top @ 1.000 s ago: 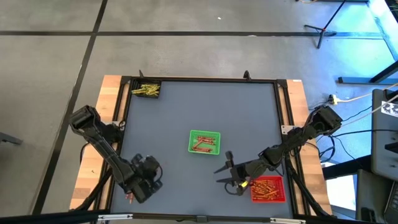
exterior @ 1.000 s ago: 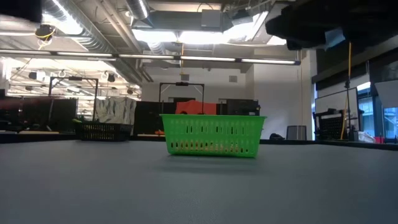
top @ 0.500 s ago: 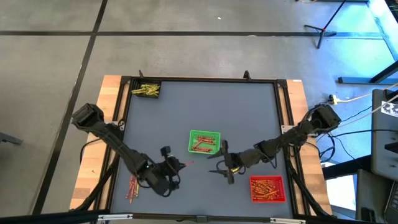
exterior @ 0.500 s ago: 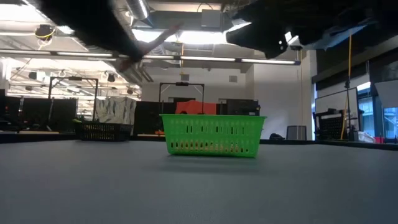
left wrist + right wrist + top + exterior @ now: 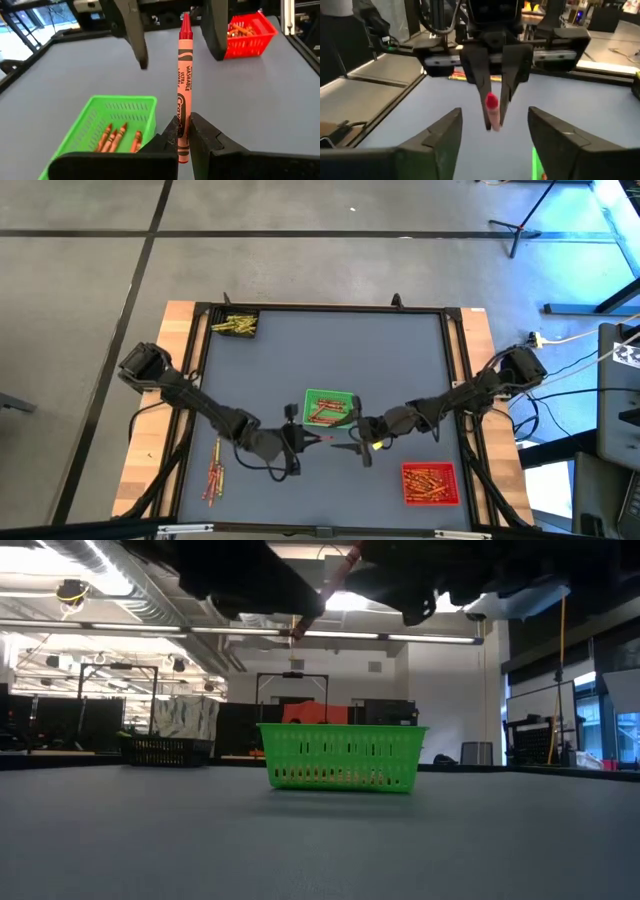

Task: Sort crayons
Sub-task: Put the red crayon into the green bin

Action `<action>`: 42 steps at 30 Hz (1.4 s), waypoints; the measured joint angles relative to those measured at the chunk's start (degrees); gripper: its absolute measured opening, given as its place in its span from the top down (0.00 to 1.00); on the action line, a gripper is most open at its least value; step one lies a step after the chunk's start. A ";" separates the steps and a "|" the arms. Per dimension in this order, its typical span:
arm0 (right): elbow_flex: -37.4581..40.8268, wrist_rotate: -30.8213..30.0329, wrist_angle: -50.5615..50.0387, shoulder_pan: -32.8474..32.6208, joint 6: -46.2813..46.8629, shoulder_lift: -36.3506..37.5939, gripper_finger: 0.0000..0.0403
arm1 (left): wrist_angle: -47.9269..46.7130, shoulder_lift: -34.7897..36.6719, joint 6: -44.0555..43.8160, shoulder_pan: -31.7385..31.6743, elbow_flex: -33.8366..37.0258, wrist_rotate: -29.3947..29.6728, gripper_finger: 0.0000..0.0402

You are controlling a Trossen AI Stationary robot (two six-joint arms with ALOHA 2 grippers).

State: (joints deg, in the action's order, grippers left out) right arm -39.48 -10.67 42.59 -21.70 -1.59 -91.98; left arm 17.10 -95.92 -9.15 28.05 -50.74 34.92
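The gray table (image 5: 400,370) fills the middle of the high view, framed by a black rail and wooden edges. Both dark arms reach in from the sides and meet near the centre.

The left arm (image 5: 195,402) enters from about 9 o'clock, and the left gripper (image 5: 298,440) sits just below the table's centre, toward 7 o'clock of the green tray (image 5: 328,408). Its jaws are pinched tight on a red crayon (image 5: 184,75), which points out past the fingertips toward the other arm.

The right arm (image 5: 470,392) comes in from about 3 o'clock. The right gripper (image 5: 356,442) faces the left one at close range, toward 5 o'clock of the green tray, its jaws spread wide with nothing between them; the crayon tip lies just in front of the gap.

The green tray stands at the table's centre and holds several orange-red crayons (image 5: 117,137). The red tray (image 5: 431,484) is at about 5 o'clock, packed with orange and red crayons. A black tray (image 5: 236,324) at about 11 o'clock, in the far corner, holds yellow crayons. A small loose heap of red and orange crayons (image 5: 214,478) lies on the gray table top just inside the left rail at about 8 o'clock.
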 joint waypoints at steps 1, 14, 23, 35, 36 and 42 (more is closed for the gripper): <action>0.00 0.80 0.48 0.39 -0.19 0.00 0.46 | 0.59 0.00 0.61 -0.33 0.04 -0.05 0.98; 0.00 6.36 3.93 3.54 -1.16 -0.02 0.89 | 3.41 0.04 0.87 -2.84 0.04 0.02 0.98; 0.00 5.53 4.03 3.40 -3.07 -0.02 0.91 | 3.73 0.04 1.91 -2.92 0.04 -0.08 0.94; -2.31 -4.54 -7.90 3.89 -5.94 1.17 0.94 | -14.42 3.38 -6.43 0.37 0.04 -1.03 0.67; -4.09 -5.05 -12.65 3.89 -5.80 1.20 0.94 | -16.81 3.75 -7.81 1.02 0.07 -0.80 0.67; -18.27 -5.25 -44.59 7.35 -2.81 -0.19 0.97 | -27.28 3.88 -15.22 5.25 0.07 4.62 0.66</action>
State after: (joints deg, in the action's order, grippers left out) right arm -57.75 -15.92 -1.99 -14.35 -4.40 -92.18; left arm -10.17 -92.04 -24.37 33.31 -50.68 39.54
